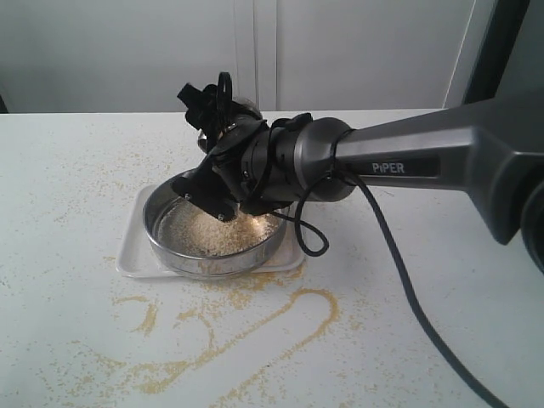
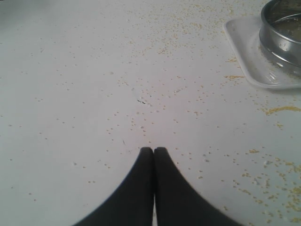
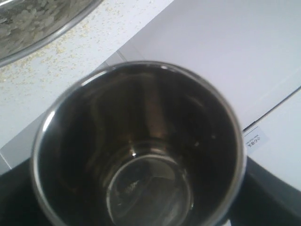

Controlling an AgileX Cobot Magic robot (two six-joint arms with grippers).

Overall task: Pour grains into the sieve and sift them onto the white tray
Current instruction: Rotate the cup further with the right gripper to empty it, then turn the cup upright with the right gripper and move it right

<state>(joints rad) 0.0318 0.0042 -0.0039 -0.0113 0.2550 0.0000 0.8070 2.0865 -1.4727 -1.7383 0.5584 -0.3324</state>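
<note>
White tabletop (image 1: 68, 195) against a plain pale wall (image 1: 357, 51); surface dusted all over with stray yellow granules. The grains (image 1: 217, 235), a pale beige-yellow heap of fine granules and larger rice-like bits, lie on the mesh inside the wide, shallow stainless-steel sieve (image 1: 200, 265). The sieve sits flat on the rectangular white tray (image 1: 130, 259) with rounded corners and fills most of it, leaving only a narrow margin of tray around the ring. The right gripper (image 1: 219, 197) hangs over the sieve's far side, clamped on a small shiny steel cup (image 3: 141, 155) tipped towards the mesh. The wrist view looks straight into the cup, and it appears empty. Judgement: pouring is as good as done and sifting is the step due. The next move calls for righting the cup and getting it clear, then taking the sieve by its rim and shaking it while keeping it above the tray. The narrow margin means a wide swing would likely throw fines onto the table. Thick curved trails of spilled yellow granules (image 1: 280, 319) lie just in front of the tray. A black cable (image 1: 399, 272) loops down beside the tray's right corner, a possible snag. The left gripper (image 2: 154, 150) hovers over bare table well apart from the tray, fingers pressed together on nothing. There is open room on that side and towards the near edge.
</note>
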